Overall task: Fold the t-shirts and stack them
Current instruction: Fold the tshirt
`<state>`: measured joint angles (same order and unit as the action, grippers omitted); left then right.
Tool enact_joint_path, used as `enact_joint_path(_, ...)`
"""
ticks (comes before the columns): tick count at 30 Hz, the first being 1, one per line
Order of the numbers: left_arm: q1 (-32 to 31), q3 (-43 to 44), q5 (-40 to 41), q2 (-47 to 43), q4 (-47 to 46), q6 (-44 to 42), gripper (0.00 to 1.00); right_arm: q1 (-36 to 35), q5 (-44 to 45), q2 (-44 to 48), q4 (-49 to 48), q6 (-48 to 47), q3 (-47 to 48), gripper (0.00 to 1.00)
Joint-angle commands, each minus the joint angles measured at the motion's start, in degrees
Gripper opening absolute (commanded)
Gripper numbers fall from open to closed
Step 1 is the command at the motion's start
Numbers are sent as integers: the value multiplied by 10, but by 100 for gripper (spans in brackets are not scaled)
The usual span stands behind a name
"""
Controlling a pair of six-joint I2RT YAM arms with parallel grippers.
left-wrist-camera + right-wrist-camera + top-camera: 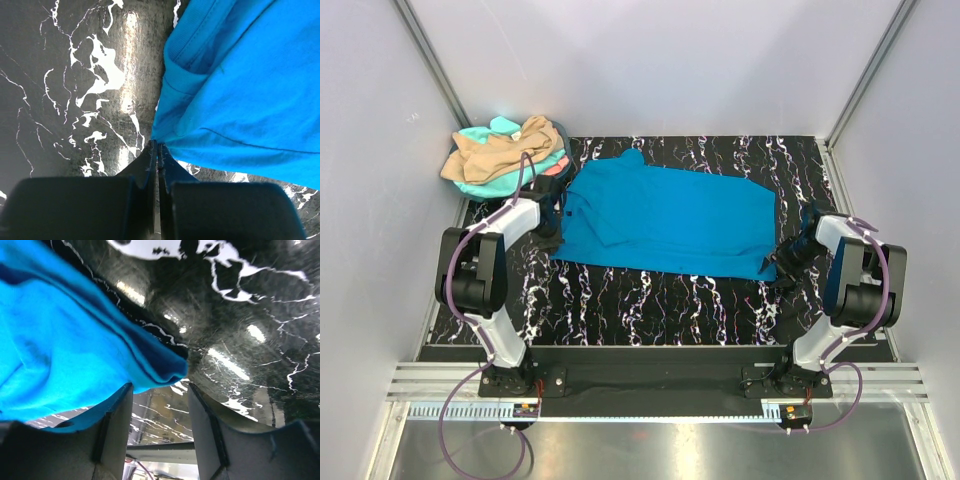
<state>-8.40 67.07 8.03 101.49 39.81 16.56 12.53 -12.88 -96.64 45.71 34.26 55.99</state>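
Observation:
A bright blue t-shirt (670,220) lies spread across the middle of the black marbled table (650,300). My left gripper (552,240) sits at its left near corner. In the left wrist view that gripper (157,146) is shut, and the blue cloth (240,90) draws to a point right at its tips. My right gripper (782,262) is at the shirt's right near corner. In the right wrist view it (160,390) stands open, with a folded edge of the blue cloth (60,340) lying across the tip of its left finger (117,420) and reaching into the gap.
At the back left corner lies a heap of other t-shirts: tan (500,150) on top, mint (485,185) below, a bit of coral (555,167) at its right. White walls close in the table on three sides. Both arm bases stand at the near edge.

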Motion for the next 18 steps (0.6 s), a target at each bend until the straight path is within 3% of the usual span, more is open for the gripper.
enact_joint_path(1, -6, 26, 35, -9, 3, -3, 0, 8, 35, -4, -14, 18, -6, 54)
enact_joint_path(4, -9, 30, 44, -10, 7, -1, 0, 9, 47, -18, -33, 19, -13, 47)
enact_joint_path(8, -14, 49, 80, -6, 28, -1, 0, 11, 83, -40, -19, 24, -11, 0)
enact_joint_path(12, -14, 73, 181, -11, 74, -1, 0, 13, 150, -20, 24, 39, -21, 0)
enact_joint_path(18, -15, 39, 217, -28, 96, 14, 0, 13, 157, 44, 54, 59, -54, 0)
